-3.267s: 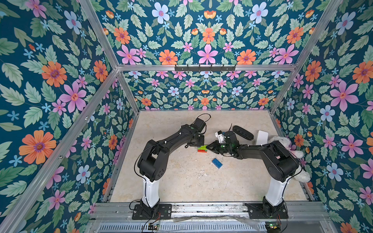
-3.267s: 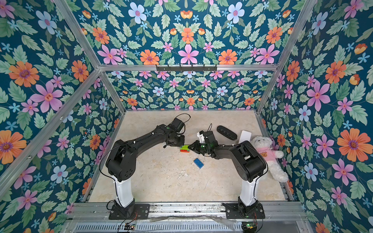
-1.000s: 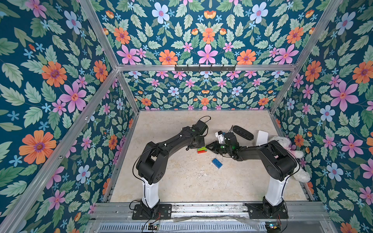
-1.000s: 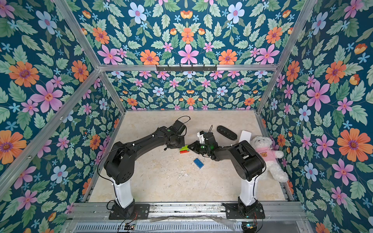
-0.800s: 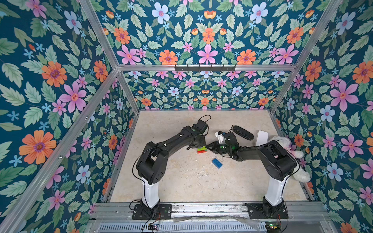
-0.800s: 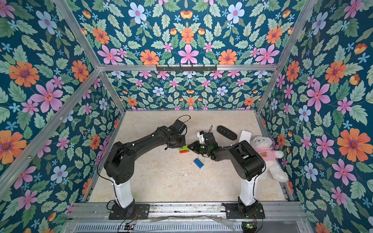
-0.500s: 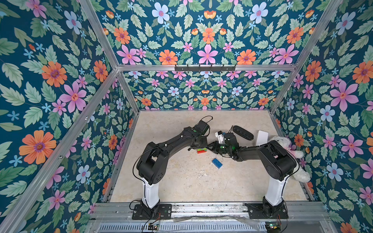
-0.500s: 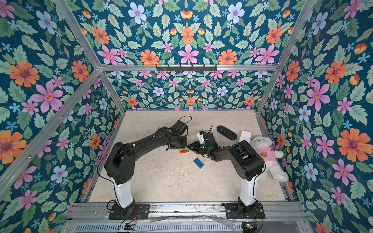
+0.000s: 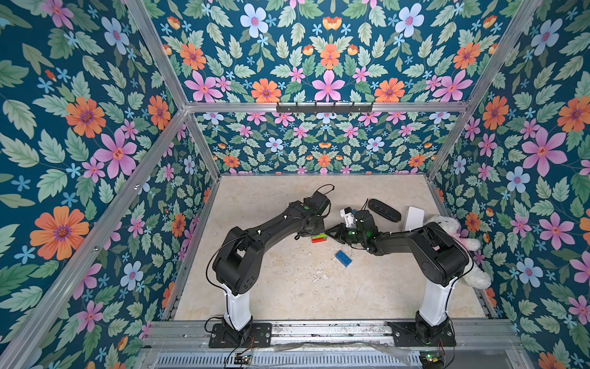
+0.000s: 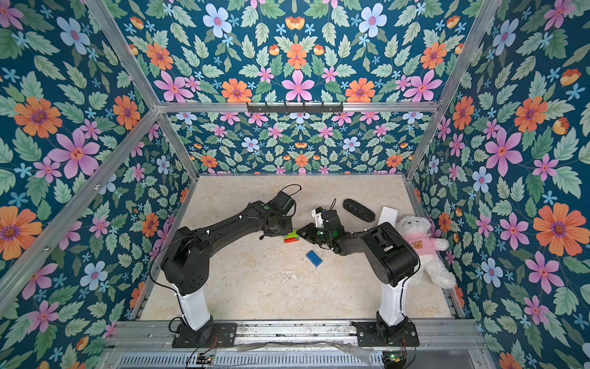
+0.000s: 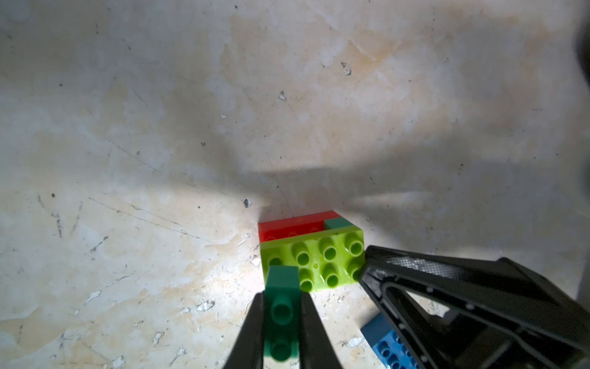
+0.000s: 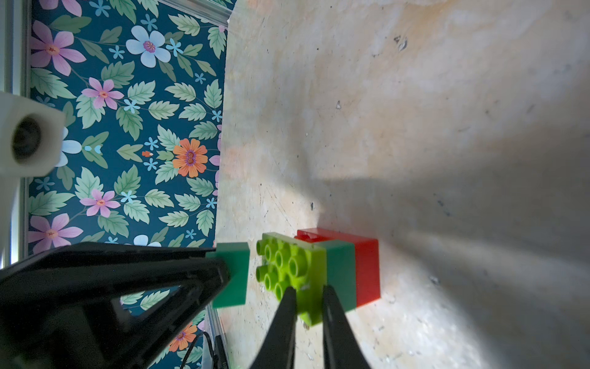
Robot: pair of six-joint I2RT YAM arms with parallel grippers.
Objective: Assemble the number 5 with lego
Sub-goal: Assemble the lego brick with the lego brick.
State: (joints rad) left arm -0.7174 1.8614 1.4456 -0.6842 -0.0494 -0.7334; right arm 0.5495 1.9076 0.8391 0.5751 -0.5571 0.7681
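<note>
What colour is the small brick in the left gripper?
Dark green. The small brick in the left gripper shows best in left wrist view.

- The left arm (image 9: 268, 228) rose from its base at the near left, bent at the elbow and extended far and right toward the middle.
- The right arm (image 9: 399, 239) rose from the near right and lay low, extended leftward.
- The left gripper (image 11: 281, 297) angled downward, fingers clamped on a small dark green brick (image 11: 282, 278).
- The right gripper (image 12: 308, 292) pinched the edge of a lime-green brick (image 12: 297, 265).
- The two grippers' tips were just beside each other.
</note>
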